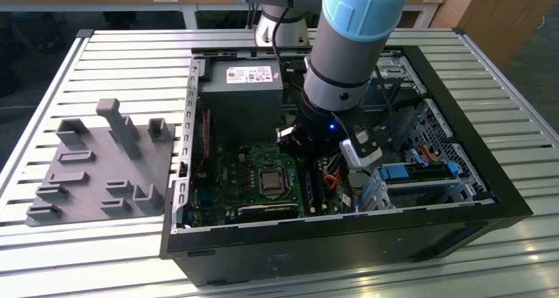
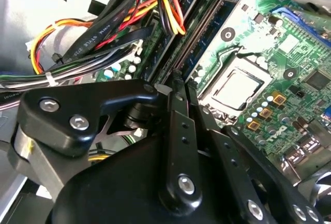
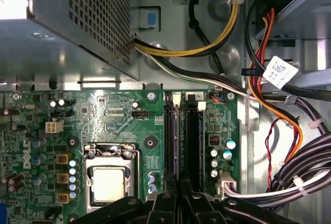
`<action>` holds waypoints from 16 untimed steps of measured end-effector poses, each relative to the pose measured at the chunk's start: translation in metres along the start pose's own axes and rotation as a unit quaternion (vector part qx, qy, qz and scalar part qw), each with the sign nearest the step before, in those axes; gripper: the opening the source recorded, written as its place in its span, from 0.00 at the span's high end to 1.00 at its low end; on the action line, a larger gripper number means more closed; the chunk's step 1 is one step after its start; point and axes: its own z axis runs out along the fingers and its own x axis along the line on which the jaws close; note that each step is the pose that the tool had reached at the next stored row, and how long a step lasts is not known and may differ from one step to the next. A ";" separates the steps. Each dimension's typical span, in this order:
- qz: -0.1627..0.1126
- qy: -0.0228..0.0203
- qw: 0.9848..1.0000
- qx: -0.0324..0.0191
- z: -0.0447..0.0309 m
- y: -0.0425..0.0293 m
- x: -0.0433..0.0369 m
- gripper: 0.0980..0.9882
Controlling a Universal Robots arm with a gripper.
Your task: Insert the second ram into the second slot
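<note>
In both wrist views my gripper (image 3: 178, 187) (image 2: 180, 81) hangs low over the green motherboard (image 3: 119, 115), right above the memory slots (image 3: 192, 141). Its black fingers (image 2: 181, 131) stand close together. Between them a thin dark strip runs along the slot line; I take it for the second ram (image 3: 178, 146) (image 2: 206, 33), seen edge-on and standing in a slot beside an empty black one. In the exterior view the arm's wrist (image 1: 325, 124) reaches down into the open computer case (image 1: 349, 236) and hides the fingers.
The processor socket (image 3: 109, 182) (image 1: 271, 179) lies beside the slots. The power supply box (image 3: 67, 22) (image 1: 240, 88) stands at the far end of the board. Cable bundles (image 3: 279, 110) (image 2: 103, 32) crowd the other side. A grey fixture plate (image 1: 101, 160) lies outside the case at the exterior view's left.
</note>
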 end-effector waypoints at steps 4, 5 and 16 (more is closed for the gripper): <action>0.000 0.000 1.000 0.002 0.0006 -0.0001 0.0000 0.95; 0.000 0.000 1.000 0.002 0.0007 -0.0001 0.0000 0.95; 0.000 0.000 1.000 0.002 0.0035 -0.0002 -0.0001 0.95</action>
